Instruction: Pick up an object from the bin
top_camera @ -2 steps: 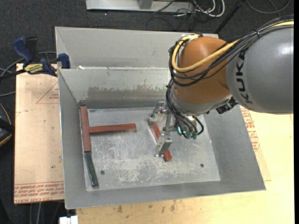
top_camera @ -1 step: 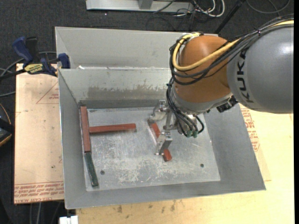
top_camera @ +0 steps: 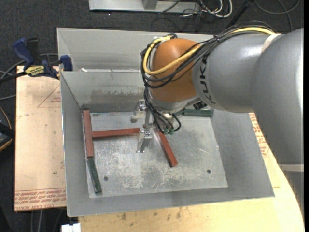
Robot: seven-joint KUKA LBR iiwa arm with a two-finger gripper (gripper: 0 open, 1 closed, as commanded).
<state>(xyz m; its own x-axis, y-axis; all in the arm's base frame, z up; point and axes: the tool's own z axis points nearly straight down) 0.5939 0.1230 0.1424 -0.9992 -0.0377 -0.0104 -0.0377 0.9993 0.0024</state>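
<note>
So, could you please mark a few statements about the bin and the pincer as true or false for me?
1. The pincer hangs over the middle of the bin. True.
2. A red-brown bar lies along the left wall. True.
3. The dark green bar lies across the slanted red-brown bar. False: it lies in the near left corner, apart from it.
4. The arm reaches in from the left. False: it comes from the right.
</note>
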